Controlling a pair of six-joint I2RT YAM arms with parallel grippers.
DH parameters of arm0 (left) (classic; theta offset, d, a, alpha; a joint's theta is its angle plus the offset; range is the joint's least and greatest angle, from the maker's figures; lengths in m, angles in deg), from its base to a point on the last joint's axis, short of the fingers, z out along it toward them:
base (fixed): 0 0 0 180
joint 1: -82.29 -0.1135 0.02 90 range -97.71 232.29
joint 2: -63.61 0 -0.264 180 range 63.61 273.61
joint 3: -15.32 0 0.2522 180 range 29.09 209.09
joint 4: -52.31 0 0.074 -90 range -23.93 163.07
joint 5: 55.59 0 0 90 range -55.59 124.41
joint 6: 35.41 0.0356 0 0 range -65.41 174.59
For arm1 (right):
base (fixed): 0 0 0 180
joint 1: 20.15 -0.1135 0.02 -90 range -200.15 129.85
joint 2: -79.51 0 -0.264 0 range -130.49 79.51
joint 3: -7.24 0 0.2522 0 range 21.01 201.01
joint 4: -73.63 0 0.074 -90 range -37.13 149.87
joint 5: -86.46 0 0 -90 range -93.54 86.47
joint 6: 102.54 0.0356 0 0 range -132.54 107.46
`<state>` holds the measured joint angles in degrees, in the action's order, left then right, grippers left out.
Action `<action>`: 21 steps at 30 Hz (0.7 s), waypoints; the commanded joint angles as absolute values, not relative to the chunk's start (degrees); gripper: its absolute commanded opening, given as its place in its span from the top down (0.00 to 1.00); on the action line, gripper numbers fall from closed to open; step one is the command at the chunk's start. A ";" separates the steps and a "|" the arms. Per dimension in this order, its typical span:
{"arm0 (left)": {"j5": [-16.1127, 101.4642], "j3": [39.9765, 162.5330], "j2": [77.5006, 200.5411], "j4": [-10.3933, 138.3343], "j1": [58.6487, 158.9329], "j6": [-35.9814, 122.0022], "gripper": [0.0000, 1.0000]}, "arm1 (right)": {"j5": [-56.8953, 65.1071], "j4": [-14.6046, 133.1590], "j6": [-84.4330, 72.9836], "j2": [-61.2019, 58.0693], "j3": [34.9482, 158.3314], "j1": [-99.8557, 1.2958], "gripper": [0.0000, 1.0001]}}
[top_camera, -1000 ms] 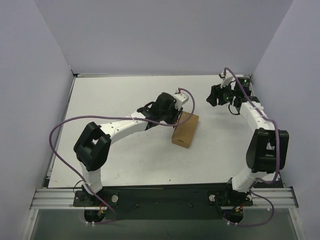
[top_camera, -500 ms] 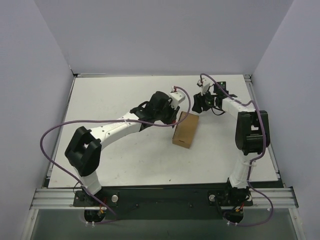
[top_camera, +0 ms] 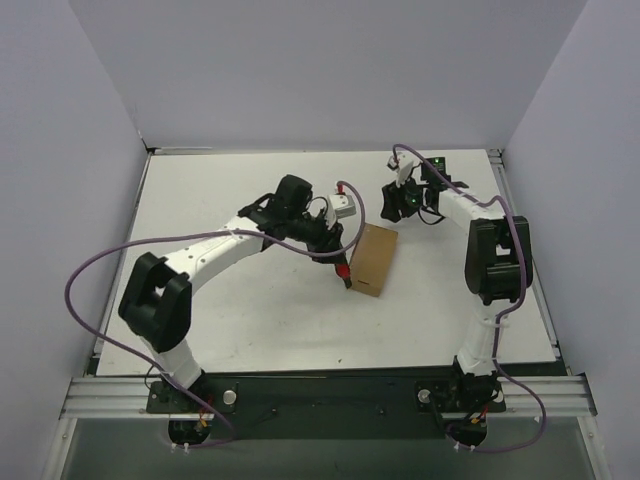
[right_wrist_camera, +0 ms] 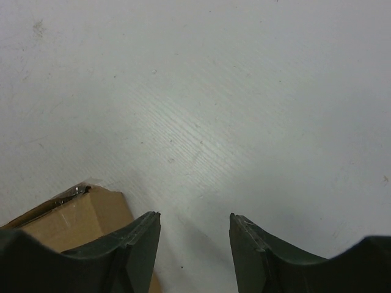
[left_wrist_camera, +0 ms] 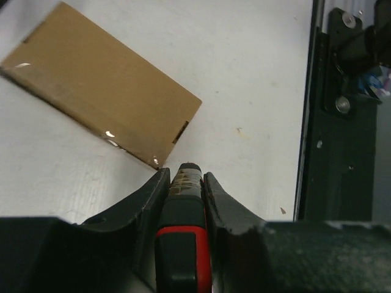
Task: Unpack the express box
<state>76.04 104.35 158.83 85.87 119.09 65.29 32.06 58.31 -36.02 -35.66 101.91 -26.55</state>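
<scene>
Cardboard express box [top_camera: 372, 259] lies flat and shut near the middle of the bench [top_camera: 200, 200], so unpacking looks barely begun. The left fingers [left_wrist_camera: 148, 196] clench a red-and-black utility knife [left_wrist_camera: 185, 204], its tip just beside a box corner. The right fingers [right_wrist_camera: 138, 245] hang spread and empty by the box's far corner.

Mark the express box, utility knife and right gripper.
express box [top_camera: 371, 258]: top external view, centre of top face.
utility knife [left_wrist_camera: 185, 204]: left wrist view, black body between jaws.
right gripper [right_wrist_camera: 194, 221]: right wrist view, midway between open jaws.
</scene>
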 commanded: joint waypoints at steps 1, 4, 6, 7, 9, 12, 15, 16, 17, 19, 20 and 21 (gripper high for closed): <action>86.54 110.12 164.95 91.74 120.26 72.16 1.00 | 31.80 56.45 -37.41 -36.50 104.15 -27.18 0.51; 81.71 108.02 164.78 86.40 122.01 71.91 1.00 | 32.24 55.83 -38.11 -36.33 103.54 -27.27 0.52; 74.26 105.21 163.99 79.65 123.24 69.11 1.00 | 32.32 53.99 -38.47 -35.98 103.01 -27.53 0.55; 72.05 104.50 163.72 77.96 123.51 68.40 1.00 | 33.28 53.29 -38.73 -35.28 101.96 -27.54 0.55; 65.29 104.14 163.55 74.45 123.69 66.56 1.00 | 33.82 51.62 -39.26 -33.87 100.03 -27.62 0.58; 58.27 105.28 163.55 73.55 123.43 67.50 1.00 | 34.61 50.03 -39.43 -29.57 94.93 -27.54 0.59; 55.95 106.16 163.37 73.45 122.64 68.65 1.00 | 34.96 47.75 -44.17 -23.68 89.22 -28.32 0.61; 54.64 106.43 163.37 73.63 122.29 68.91 1.00 | 34.87 47.13 -45.05 -21.49 88.43 -28.33 0.62; 54.02 106.60 163.28 74.07 122.11 69.09 1.00 | 34.44 44.69 -45.41 -20.60 87.90 -28.50 0.62; 53.57 106.52 162.85 74.95 121.41 69.35 1.00 | 34.52 40.65 -46.72 -18.76 86.84 -28.33 0.64; 54.10 106.43 162.58 75.65 121.23 69.36 1.00 | 34.35 40.45 -47.34 -17.88 85.88 -28.24 0.64; 54.71 106.43 161.88 76.09 121.14 69.44 1.00 | 33.21 40.45 -47.52 -17.09 84.13 -28.15 0.63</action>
<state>57.46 103.80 165.85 80.12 122.23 67.78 31.08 47.34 -44.00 -22.13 87.18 -27.38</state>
